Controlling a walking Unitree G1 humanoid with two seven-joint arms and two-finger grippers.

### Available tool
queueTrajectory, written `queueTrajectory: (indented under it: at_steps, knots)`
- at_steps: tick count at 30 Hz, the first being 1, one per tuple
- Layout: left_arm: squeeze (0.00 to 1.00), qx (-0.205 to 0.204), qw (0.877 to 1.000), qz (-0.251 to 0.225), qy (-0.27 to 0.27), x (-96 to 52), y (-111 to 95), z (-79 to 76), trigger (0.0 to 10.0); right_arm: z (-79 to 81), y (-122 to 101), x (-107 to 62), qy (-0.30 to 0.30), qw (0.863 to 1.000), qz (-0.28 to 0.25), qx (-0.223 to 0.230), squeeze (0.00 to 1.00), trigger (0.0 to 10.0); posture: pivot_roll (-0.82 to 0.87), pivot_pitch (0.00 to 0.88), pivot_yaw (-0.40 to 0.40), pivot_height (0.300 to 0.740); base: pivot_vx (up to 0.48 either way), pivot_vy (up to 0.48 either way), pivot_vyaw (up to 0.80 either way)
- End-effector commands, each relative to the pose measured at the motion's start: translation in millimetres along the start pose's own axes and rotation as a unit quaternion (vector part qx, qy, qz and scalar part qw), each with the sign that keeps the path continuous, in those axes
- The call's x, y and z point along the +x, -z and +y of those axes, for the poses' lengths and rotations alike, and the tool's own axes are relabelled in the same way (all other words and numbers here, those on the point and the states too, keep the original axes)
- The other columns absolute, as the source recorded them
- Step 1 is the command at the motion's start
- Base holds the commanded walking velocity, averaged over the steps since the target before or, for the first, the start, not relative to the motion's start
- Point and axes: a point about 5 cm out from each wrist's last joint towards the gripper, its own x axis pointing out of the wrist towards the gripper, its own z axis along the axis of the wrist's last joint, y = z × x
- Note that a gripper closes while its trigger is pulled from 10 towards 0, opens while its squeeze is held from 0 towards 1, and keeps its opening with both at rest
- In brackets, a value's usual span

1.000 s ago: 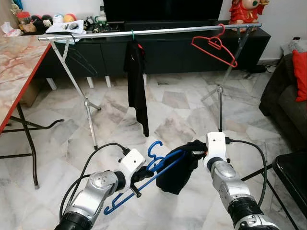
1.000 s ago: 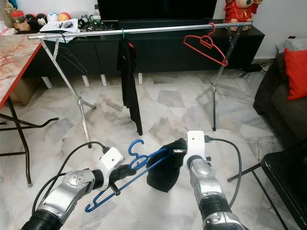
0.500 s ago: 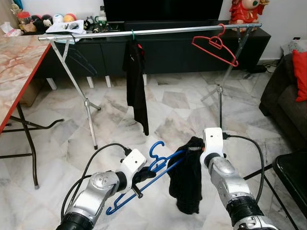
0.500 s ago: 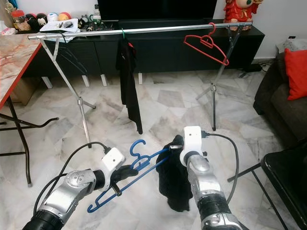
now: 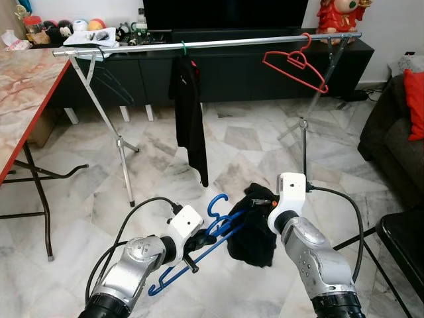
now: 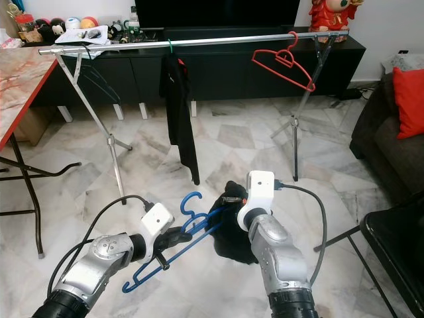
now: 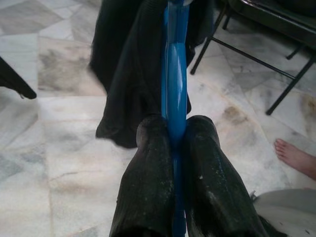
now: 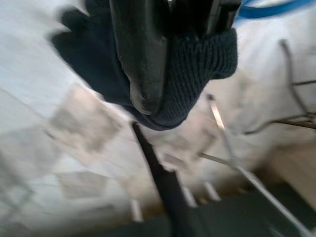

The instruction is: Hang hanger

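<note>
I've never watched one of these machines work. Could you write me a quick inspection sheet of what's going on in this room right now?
Surface: marble floor; a marble-topped table on the robot's left.
Job's things: blue hanger held low; dark garment bunched at its far end; silver rail ahead.
Clutter: red hanger and black garment already on the rail; toys on the cabinet behind.
Grippers: left tool shut on the blue hanger; right tool clamped on the dark garment.
Cables: black leads looping from both wrists.
Surroundings: dark sofa with red cushion to the right; a person's bare foot nearby.
</note>
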Motion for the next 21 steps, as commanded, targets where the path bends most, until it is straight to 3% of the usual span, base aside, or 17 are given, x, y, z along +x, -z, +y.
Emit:
queueTrajectory:
  at_steps: [1,7,21]
  knots:
    - [0.00,0.005,1.000,-0.010,-0.014,0.4,-5,4.5,10.0,-8.9,4,-1.3,0.025,1.000,0.009,0.004,0.00,10.0,-0.02,0.108,-0.013,0.740,0.000,0.000,0.00]
    - [0.00,0.013,1.000,0.013,0.004,-7.2,3,5.0,10.0,-28.9,9,-1.4,0.078,0.996,0.019,-0.034,0.00,10.0,-0.02,0.111,-0.011,0.740,0.000,0.000,0.00]
    - [0.00,0.014,1.000,0.010,-0.007,-8.1,2,7.5,10.0,-29.2,18,1.2,0.087,0.994,0.030,-0.055,0.00,10.0,-0.01,0.116,-0.013,0.740,0.000,0.000,0.00]
